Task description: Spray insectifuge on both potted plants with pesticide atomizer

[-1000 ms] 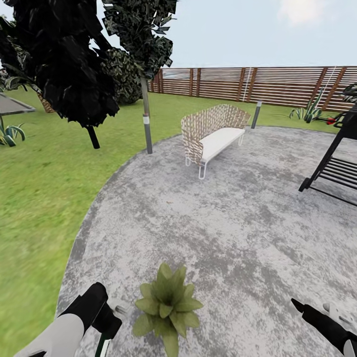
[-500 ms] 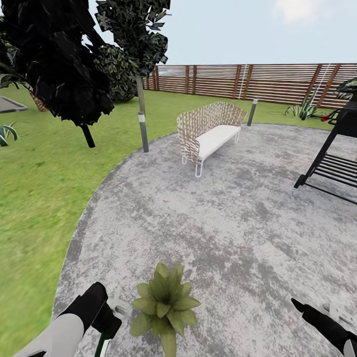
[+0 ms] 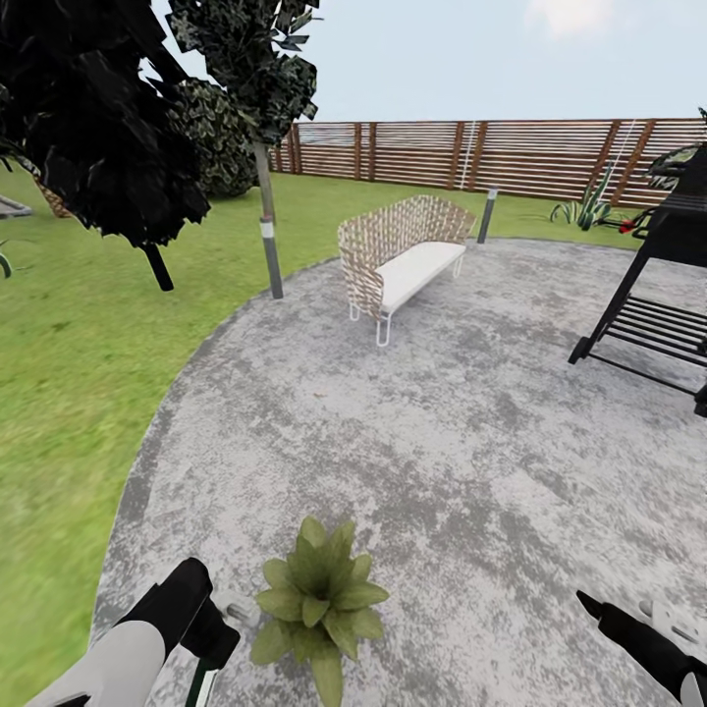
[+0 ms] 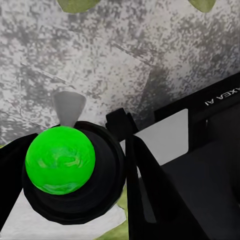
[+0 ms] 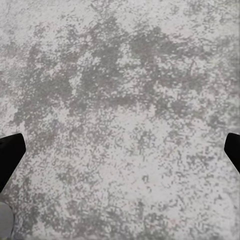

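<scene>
One potted plant (image 3: 316, 609), a low rosette of broad green leaves, stands on the grey paving (image 3: 422, 452) at the bottom middle of the head view; its leaves hide the pot. Just left of it, my left gripper (image 3: 201, 628) is shut on the pesticide atomizer (image 3: 234, 612), whose grey nozzle points toward the plant. In the left wrist view the atomizer (image 4: 60, 160) shows a bright green knob on a black cap, held in my left gripper (image 4: 75, 185), with leaf tips (image 4: 75, 4) beyond it. My right gripper (image 3: 628, 624) hangs open over bare paving, its fingertips far apart (image 5: 121, 150).
A wicker bench (image 3: 398, 260) with a white seat stands at the paving's far side, a black grill (image 3: 658, 304) to the right. Lawn (image 3: 79, 373) lies left, with dark trees (image 3: 98, 128), a thin post (image 3: 267, 236) and a brown slatted fence (image 3: 471, 152) behind.
The whole head view has shifted: bench, trees and fence slid left and more of the grill shows, so the camera moved. Both grippers hold the same pose; the atomizer stays gripped.
</scene>
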